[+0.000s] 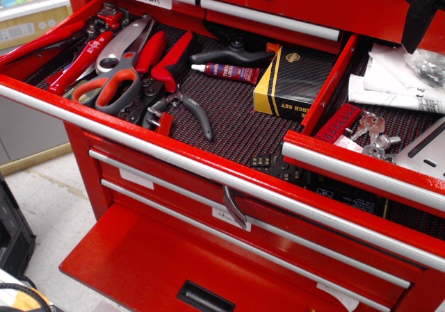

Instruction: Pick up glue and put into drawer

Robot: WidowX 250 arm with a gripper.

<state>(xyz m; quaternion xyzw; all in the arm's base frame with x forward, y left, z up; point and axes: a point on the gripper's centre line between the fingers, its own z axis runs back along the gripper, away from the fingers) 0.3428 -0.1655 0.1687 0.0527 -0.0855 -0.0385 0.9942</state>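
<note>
The glue (pixel 227 71) is a small slim tube with a red label, a dark band and a white nozzle pointing left. It lies flat on the dark liner of the open red drawer (pixel 174 152), between the red-handled pliers (pixel 172 65) and the black-and-yellow box (pixel 292 83). My gripper (pixel 421 10) is a black shape at the top right corner, well above and to the right of the glue, over the right-hand drawer. Nothing shows in it. Its fingers are partly cut off by the frame, so I cannot tell how they stand.
Red-handled scissors (pixel 111 83) and several other tools fill the drawer's left side. A black handle (pixel 233 51) lies behind the glue. The right drawer (pixel 361 169) holds keys (pixel 375 135) and papers (pixel 396 83). A lower panel juts out.
</note>
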